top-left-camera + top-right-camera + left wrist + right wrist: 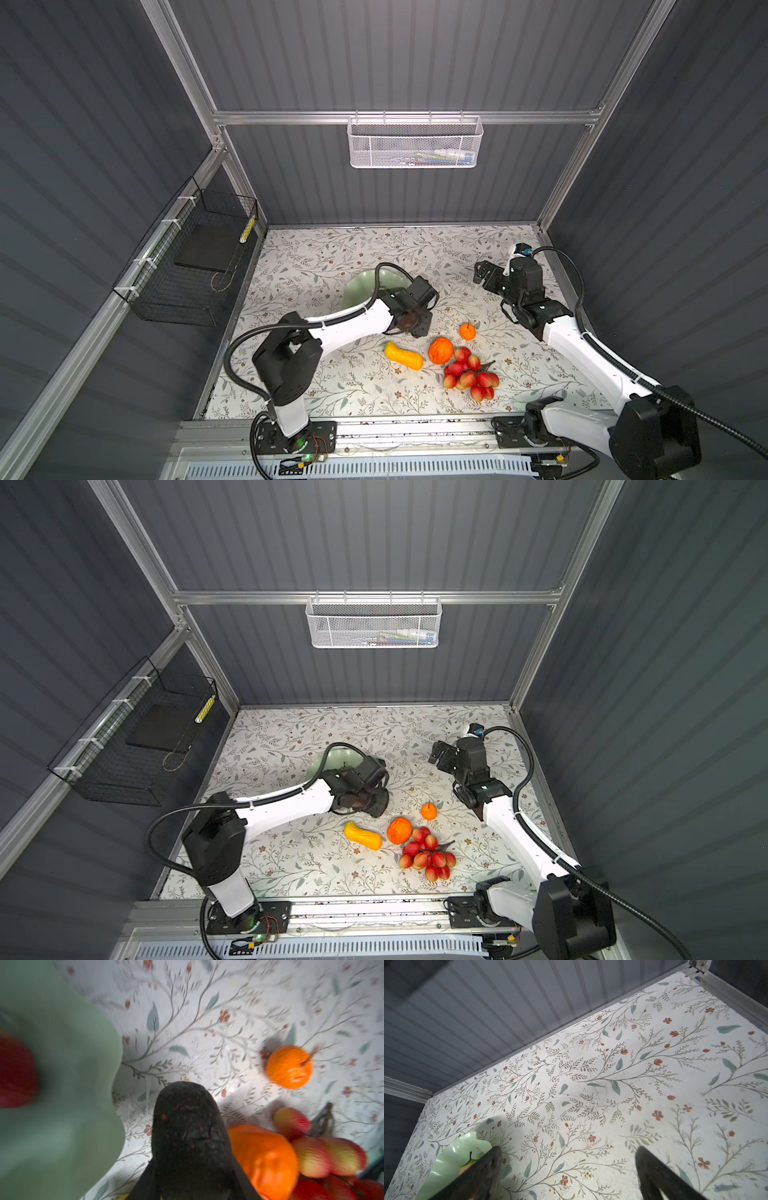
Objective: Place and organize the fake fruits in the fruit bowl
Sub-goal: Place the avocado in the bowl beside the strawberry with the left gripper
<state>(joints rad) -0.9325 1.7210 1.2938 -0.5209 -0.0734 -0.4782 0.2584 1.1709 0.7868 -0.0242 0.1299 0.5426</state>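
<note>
My left gripper is shut on a dark, blackish avocado-like fruit, just beside the near rim of the pale green fruit bowl. A red strawberry lies in the bowl. On the table rest a small tangerine, a large orange, a yellow-orange squash-like piece and a bunch of red grapes. My right gripper hangs open and empty at the right.
A black wire basket hangs on the left wall and a white mesh basket on the back wall. The floral table ends at grey walls on three sides. The left arm's forearm covers part of the bowl in both top views.
</note>
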